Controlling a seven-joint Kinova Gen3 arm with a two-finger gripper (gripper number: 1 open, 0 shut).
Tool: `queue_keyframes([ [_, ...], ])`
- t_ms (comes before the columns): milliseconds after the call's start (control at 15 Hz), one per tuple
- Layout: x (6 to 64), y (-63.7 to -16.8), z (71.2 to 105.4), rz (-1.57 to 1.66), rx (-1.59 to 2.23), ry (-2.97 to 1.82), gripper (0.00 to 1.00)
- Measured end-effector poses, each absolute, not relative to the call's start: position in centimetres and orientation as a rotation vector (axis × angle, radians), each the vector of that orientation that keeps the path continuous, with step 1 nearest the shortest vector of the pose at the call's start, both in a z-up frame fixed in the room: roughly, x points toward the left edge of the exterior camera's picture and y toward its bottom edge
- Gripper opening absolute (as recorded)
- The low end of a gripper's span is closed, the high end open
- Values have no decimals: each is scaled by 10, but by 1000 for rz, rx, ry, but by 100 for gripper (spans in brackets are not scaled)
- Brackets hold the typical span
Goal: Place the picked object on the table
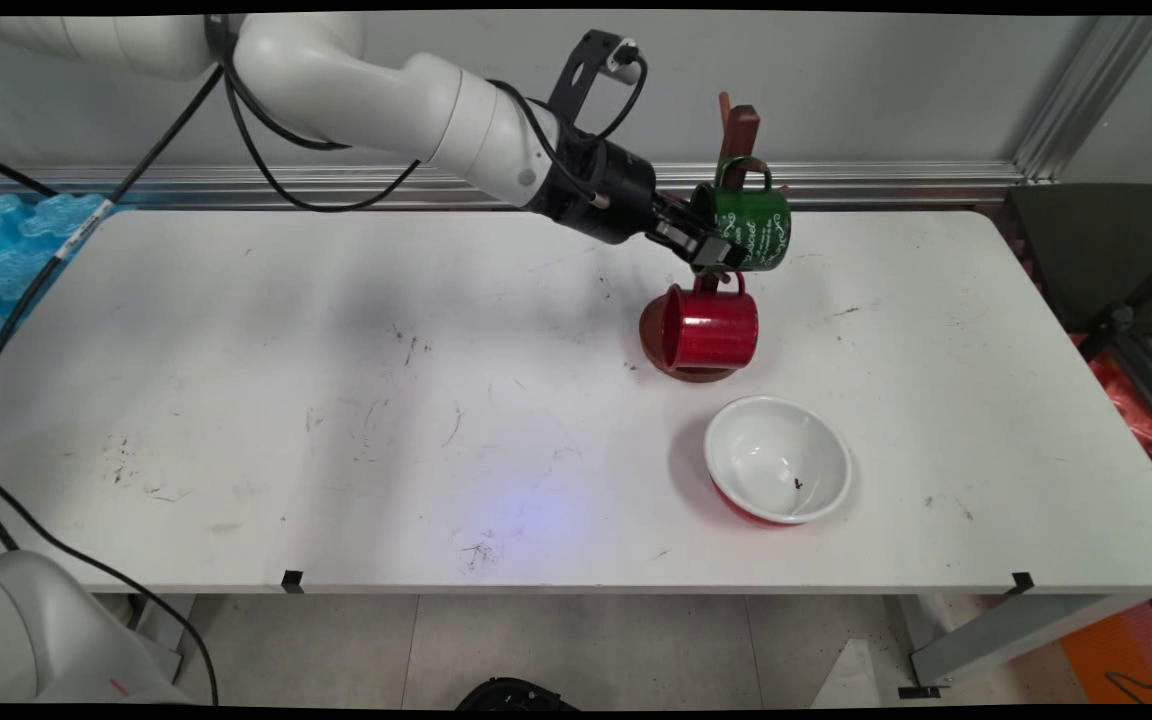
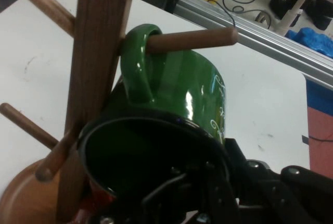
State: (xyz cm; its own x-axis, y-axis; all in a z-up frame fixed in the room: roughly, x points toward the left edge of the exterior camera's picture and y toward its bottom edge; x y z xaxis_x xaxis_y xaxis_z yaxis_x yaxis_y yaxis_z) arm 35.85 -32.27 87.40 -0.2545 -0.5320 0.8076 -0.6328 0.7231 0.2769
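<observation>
The green mug (image 1: pixel 751 228) hangs by its handle on an upper peg of the wooden mug tree (image 1: pixel 739 130), above the red mug (image 1: pixel 708 328) on a lower peg. The gripper (image 1: pixel 714 252) reaches in from the left, fingers clamped on the green mug's rim. Nearer on the table (image 1: pixel 336 400), rightward, sits a white bowl (image 1: pixel 777 460).

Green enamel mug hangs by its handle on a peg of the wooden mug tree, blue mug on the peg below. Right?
One error: the lower mug is red, not blue, as the main view shows. The green enamel mug does hang by its handle on a peg of the wooden mug tree.
</observation>
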Motion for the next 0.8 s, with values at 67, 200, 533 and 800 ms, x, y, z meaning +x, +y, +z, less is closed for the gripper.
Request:
queue_keyframes([
  [67, 359, -321, 876, 121, 896, -1924, 0],
  [200, 359, -317, 880, 112, 897, -1927, 0],
  [533, 357, -308, 892, 88, 888, -1931, 0],
  [800, 356, -303, 900, 73, 878, -1933, 0],
])
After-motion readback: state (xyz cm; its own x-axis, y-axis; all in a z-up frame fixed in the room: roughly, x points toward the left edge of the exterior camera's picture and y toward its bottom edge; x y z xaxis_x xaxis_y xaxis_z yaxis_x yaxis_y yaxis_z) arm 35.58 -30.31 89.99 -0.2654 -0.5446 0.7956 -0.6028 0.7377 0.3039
